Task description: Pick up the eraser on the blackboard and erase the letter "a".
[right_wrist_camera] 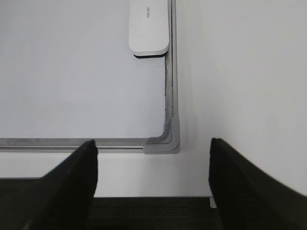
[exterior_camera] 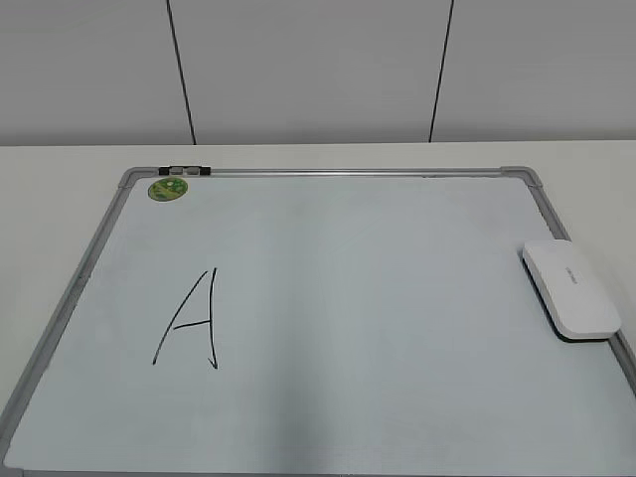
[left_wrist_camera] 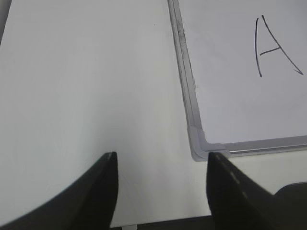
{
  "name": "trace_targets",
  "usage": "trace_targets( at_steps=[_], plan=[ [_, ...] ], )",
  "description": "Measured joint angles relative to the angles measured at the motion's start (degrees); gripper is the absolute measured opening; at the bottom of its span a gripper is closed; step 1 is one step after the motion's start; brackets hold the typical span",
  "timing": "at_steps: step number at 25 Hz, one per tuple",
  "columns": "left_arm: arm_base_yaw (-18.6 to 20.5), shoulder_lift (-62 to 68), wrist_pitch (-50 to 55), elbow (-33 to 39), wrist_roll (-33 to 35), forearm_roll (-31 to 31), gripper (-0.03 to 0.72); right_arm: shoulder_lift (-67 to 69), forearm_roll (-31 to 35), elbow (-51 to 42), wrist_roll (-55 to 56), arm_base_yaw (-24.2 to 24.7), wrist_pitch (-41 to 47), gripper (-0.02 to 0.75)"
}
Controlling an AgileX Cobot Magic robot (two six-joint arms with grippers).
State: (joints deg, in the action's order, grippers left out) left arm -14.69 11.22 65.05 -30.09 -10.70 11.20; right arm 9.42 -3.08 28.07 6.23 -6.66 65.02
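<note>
Both grippers hover with jaws apart: the left gripper [left_wrist_camera: 160, 160] near the whiteboard's [exterior_camera: 328, 174] near-left corner, the right gripper [right_wrist_camera: 153, 146] above its near-right corner. Against the right frame lies the eraser [exterior_camera: 570, 288]. A capital "A" [exterior_camera: 189, 318] sits left; its lettering may be marker.

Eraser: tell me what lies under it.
The eraser lies flat on the whiteboard, at its right edge against the frame. The right wrist view shows a dark underside along its near end. Whatever board surface or marks lie beneath it are covered.
</note>
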Motion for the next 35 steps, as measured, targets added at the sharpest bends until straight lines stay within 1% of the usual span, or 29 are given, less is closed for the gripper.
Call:
trace_targets(
  at_steps=[12,26,28,29,33,35],
  plan=[
    [0.0,-0.22,-1.06,0.79,0.0,0.13,0.419,0.0,-0.09,0.0,0.0,0.0,0.04,0.536],
    [0.0,-1.57,-1.19,0.79,0.0,0.13,0.364,-0.5,-0.09,0.0,0.11,0.0,0.13,0.536],
    [0.65,-2.84,-1.19,0.79,0.0,0.13,0.353,-1.33,-0.09,0.0,0.11,0.67,0.13,0.536],
    [1.27,-3.27,-1.19,0.79,0.0,0.13,0.349,-2.43,-0.09,0.0,0.11,2.02,0.13,0.536],
    [4.59,-5.34,-1.22,0.79,0.0,0.13,0.337,-6.81,-0.09,0.0,0.11,6.24,0.13,0.536],
    [6.18,-6.76,-1.22,0.79,0.0,0.13,0.336,-8.63,-0.09,0.0,0.11,7.17,0.16,0.536]
  ],
)
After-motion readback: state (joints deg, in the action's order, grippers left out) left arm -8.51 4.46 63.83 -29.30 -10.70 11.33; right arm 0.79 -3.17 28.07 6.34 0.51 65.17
